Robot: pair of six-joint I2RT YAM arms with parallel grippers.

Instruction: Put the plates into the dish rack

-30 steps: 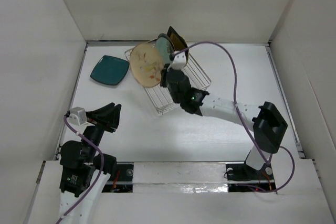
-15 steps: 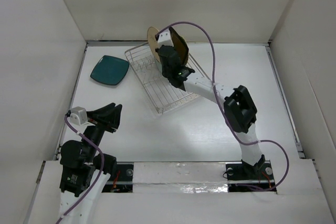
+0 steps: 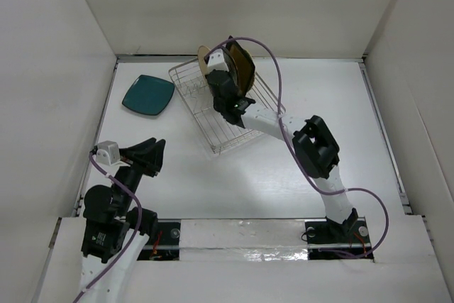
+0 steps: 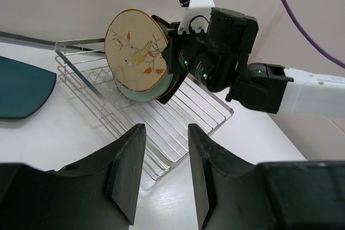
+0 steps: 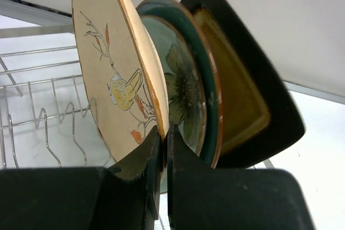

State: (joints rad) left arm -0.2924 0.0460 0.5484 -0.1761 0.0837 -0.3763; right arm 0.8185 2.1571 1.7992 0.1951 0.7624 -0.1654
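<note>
The far end of the silver wire dish rack [image 3: 213, 127] is packed. A cream patterned round plate [image 4: 137, 49], a green flowered round plate [image 5: 186, 92] and a black-rimmed amber square plate [image 5: 242, 95] stand on edge close together. The right arm [image 3: 266, 124] slants over the rack's right side. The near tines are free. Bare white counter [image 3: 284, 175] separates the rack from the left pincer [image 4: 166, 133]. A teal square plate [image 3: 148, 94] lies flat to the rack's left, apart from it.

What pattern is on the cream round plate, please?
The cream round plate shows a yellow bird on orange-leaved branches, clearest in the left wrist view.

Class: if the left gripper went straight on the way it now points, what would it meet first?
The left gripper would likely pass over the dish rack's empty near end and meet the plates or the right arm first; depth is uncertain.
</note>
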